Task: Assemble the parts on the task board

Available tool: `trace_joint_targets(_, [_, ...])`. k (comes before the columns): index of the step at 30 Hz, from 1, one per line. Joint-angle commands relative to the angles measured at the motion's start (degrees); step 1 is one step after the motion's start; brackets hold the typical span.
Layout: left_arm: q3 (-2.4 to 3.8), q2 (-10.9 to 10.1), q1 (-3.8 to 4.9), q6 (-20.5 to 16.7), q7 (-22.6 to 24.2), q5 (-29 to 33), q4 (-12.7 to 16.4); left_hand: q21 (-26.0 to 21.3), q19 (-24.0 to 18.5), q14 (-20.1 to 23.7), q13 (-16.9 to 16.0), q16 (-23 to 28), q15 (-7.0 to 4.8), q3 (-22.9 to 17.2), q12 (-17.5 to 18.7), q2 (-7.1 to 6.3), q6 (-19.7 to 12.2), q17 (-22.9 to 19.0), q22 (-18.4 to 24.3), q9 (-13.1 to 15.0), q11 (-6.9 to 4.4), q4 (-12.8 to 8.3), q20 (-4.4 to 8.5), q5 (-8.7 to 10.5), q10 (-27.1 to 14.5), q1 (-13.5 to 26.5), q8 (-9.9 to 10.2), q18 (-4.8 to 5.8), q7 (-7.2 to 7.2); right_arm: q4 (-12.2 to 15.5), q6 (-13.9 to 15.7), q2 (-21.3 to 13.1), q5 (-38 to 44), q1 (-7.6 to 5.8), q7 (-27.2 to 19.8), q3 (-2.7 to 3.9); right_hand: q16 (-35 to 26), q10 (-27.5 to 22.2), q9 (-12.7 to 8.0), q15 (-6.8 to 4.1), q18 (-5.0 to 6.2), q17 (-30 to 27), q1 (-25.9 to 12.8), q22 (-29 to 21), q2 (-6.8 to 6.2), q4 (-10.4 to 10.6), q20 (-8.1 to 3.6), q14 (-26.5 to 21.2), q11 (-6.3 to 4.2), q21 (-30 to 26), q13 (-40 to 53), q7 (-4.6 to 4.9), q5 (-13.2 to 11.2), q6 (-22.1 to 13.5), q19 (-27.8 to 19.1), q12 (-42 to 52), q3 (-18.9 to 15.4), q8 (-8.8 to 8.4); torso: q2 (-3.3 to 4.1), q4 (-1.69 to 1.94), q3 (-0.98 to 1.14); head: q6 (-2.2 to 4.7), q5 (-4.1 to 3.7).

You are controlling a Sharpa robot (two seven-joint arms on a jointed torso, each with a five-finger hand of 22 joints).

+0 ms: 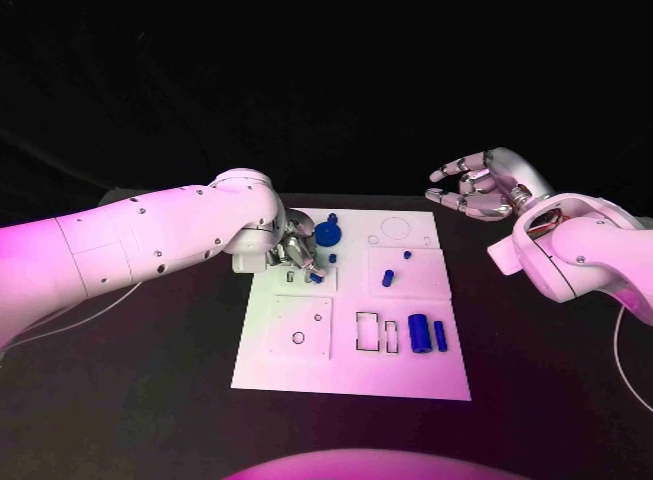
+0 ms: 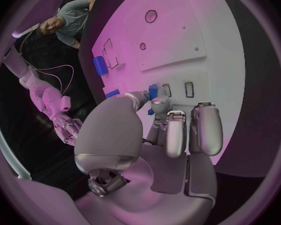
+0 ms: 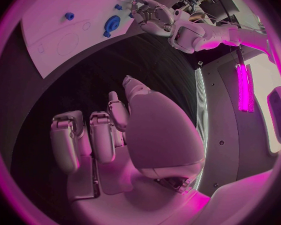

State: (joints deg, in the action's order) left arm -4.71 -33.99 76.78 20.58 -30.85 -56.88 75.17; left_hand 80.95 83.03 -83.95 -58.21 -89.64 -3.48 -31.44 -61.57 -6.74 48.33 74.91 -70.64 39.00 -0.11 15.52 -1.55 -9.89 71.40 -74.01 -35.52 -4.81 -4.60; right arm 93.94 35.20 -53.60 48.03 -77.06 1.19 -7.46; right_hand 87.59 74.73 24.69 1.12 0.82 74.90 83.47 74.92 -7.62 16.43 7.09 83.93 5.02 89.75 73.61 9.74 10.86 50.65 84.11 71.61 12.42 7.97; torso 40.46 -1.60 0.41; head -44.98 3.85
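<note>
Surface: black table (image 1: 153,380), white task board (image 1: 348,375).
Left hand (image 1: 296,252): pinches a small blue part (image 2: 153,92); judge it light, rigid, slick; grip its sides.
Right hand (image 1: 475,186): your spare, fingers apart, holding nothing.

Robot lab: black table (image 1: 153,400), white task board (image 1: 413,375)

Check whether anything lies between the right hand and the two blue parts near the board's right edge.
Nothing visible does. The right hand hangs open over bare black table beyond the task board's far right corner. The two blue parts lie side by side toward the near right; between them and the hand is flat white board with printed outlines.
</note>
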Motion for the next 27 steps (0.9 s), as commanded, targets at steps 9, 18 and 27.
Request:
trace_joint_targets(9, [0.08, -1.6, 0.00, -4.7, 0.9, 8.1, 1.7, 0.4, 0.2, -6.1, -3.3, -0.4, -0.61, -15.5, -3.5, -2.13, -0.2, 15.1, -0.4, 7.5, -0.44, -9.7, 0.13, -1.36, 2.9, 3.9, -3.5, 1.12, 0.78, -0.1, -0.8, 0.0, 0.4, 0.08, -0.2, 0.00, -0.3, -0.3, -0.1, -0.49, -0.82, 9.3, -0.8, 15.1, -0.19, 0.0, -0.44, 4.6, -0.11, 0.3, -0.1, 0.12, 0.3, -0.3, 5.9, -0.2, 0.4, 0.35, -0.01, 0.06, 0.12, 0.31, 0.18])
trace_joint_targets(18, [0.32, -3.9, -0.05, -9.8, 1.3, 8.1, 5.0, 0.7, 0.5, -6.1, -4.5, -0.4, -0.94, -18.1, -4.7, -3.54, 0.6, 15.1, -1.1, 9.2, -0.81, -11.9, 0.42, -7.16, 4.0, 6.5, -4.5, 1.23, 1.13, -0.1, -1.1, -0.5, 0.2, 0.09, -0.5, 0.00, -0.3, -0.3, -0.2, -0.51, -0.82, 9.3, -1.1, 15.1, -0.52, 0.0, -0.46, 4.6, -0.13, 0.2, -0.1, 0.08, -0.1, -0.3, 5.9, -0.2, 0.3, 0.51, -0.07, 0.26, 0.09, 0.29, 0.31])
trace_joint_targets(27, [0.13, -5.6, -1.01, -14.0, 1.3, 0.3, 7.5, 1.2, 0.8, -6.1, -5.2, -0.4, -1.16, -18.7, -5.3, -4.19, 1.2, 15.1, -2.0, 9.7, -1.06, -12.9, 0.59, -9.50, 4.8, 7.5, -4.7, 1.40, 1.38, 0.0, -1.0, -0.7, 0.1, 0.10, -0.7, 0.00, -0.3, -0.3, -0.2, -0.52, -0.82, 9.3, -1.3, 15.1, -0.55, 0.0, -0.47, 4.6, -0.14, 0.2, -0.2, 0.07, -0.4, -0.3, 5.9, -0.2, 0.4, 0.57, -0.14, 0.43, 0.08, 0.03, 0.34])
